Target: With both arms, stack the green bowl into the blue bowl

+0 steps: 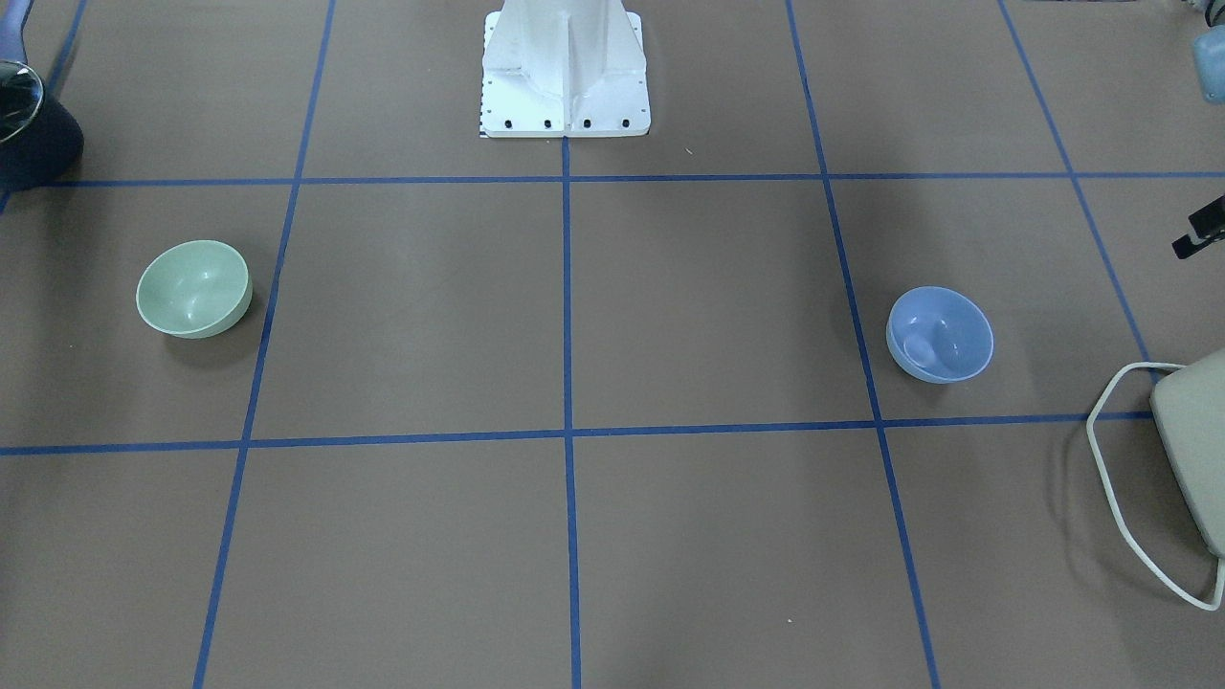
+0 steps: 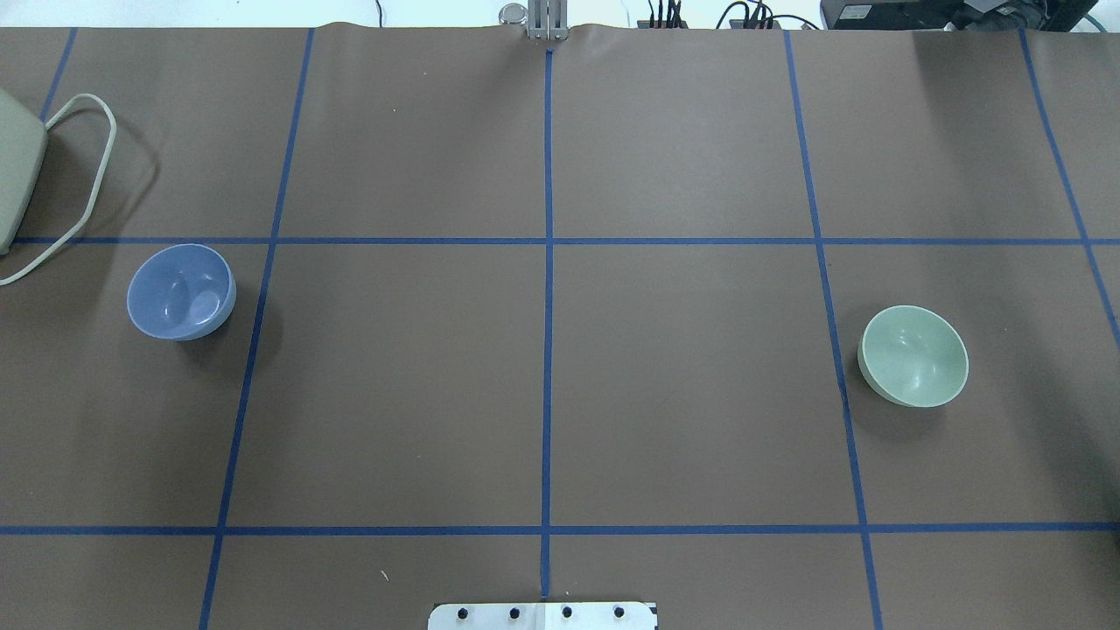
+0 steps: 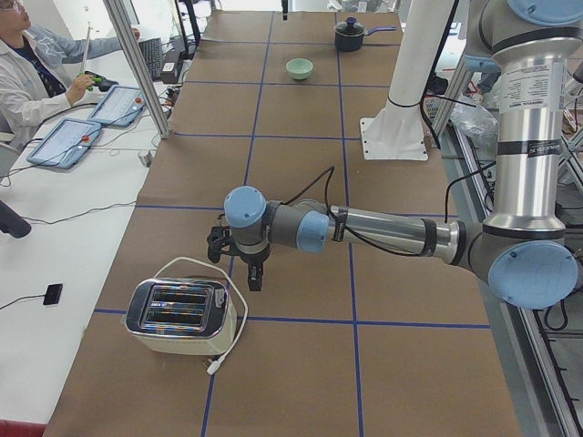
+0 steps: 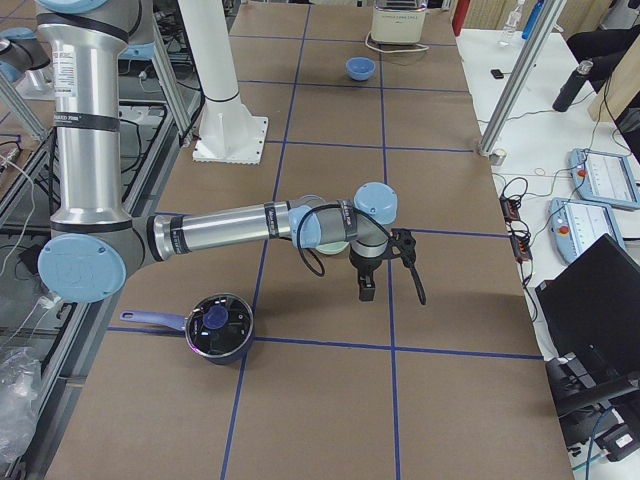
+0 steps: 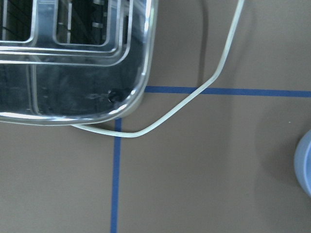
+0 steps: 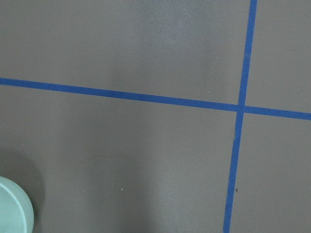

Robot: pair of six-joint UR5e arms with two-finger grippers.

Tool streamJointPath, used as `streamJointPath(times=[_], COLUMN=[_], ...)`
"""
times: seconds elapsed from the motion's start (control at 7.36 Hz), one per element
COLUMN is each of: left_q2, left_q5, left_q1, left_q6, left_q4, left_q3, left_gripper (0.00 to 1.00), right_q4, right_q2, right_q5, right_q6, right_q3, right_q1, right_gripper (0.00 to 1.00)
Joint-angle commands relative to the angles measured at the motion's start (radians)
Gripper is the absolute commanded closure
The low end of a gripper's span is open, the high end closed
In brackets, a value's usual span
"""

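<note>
The green bowl (image 1: pixel 194 288) stands upright and empty on the brown mat, on the overhead view's right (image 2: pixel 914 355). The blue bowl (image 1: pixel 940 335) stands upright and empty on the overhead view's left (image 2: pixel 181 291), far from the green one. The left gripper (image 3: pixel 253 273) hangs over the mat next to the toaster, and the blue bowl's rim (image 5: pixel 305 165) shows at its wrist view's right edge. The right gripper (image 4: pixel 367 285) hangs beside the green bowl (image 6: pixel 12 208), which the arm mostly hides in the exterior right view. I cannot tell whether either gripper is open or shut.
A silver toaster (image 3: pixel 178 314) with a white cord (image 5: pixel 194 94) sits near the blue bowl. A dark pot with a lid (image 4: pixel 218 325) sits near the green bowl. The white base pillar (image 1: pixel 565 67) stands at the robot's side. An operator (image 3: pixel 27 73) sits at a side desk.
</note>
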Motion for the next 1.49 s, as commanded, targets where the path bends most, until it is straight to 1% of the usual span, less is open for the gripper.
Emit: streamJointPath(times=[0.0, 0.27, 0.41, 0.54, 0.81, 0.95, 1.22, 1.36], left_q2=[-0.047, -0.095, -0.119, -0.147, -0.161, -0.167, -0.176, -0.181], left_q5=[0.001, 0.001, 0.001, 0.001, 0.005, 0.022, 0.080, 0.081], left_q1=[0.112, 0.182, 0.210, 0.239, 0.261, 0.270, 0.348, 0.362], left_q6=[-0.191, -0.310, -0.332, -0.334, -0.339, -0.360, -0.467, -0.486], left_q4=[-0.029, -0.067, -0.073, -0.118, -0.281, -0.287, -0.336, -0.349], left_q3=[-0.027, -0.021, -0.010, 0.042, 0.169, 0.183, 0.185, 0.185], left_gripper=[0.01, 0.01, 0.01, 0.01, 0.01, 0.02, 0.02, 0.05], right_q4=[0.001, 0.001, 0.001, 0.001, 0.001, 0.001, 0.001, 0.001], right_q2=[0.000, 0.009, 0.008, 0.008, 0.008, 0.008, 0.008, 0.008], right_q5=[0.003, 0.003, 0.003, 0.003, 0.001, 0.003, 0.003, 0.001], right_q6=[0.001, 0.000, 0.000, 0.000, 0.000, 0.000, -0.005, -0.006], right_q3=[0.000, 0.000, -0.001, -0.001, -0.001, 0.000, 0.000, 0.000], right_q1=[-0.002, -0.011, -0.012, -0.015, -0.022, -0.023, -0.023, -0.023], right_gripper=[0.00, 0.00, 0.00, 0.00, 0.00, 0.00, 0.00, 0.00])
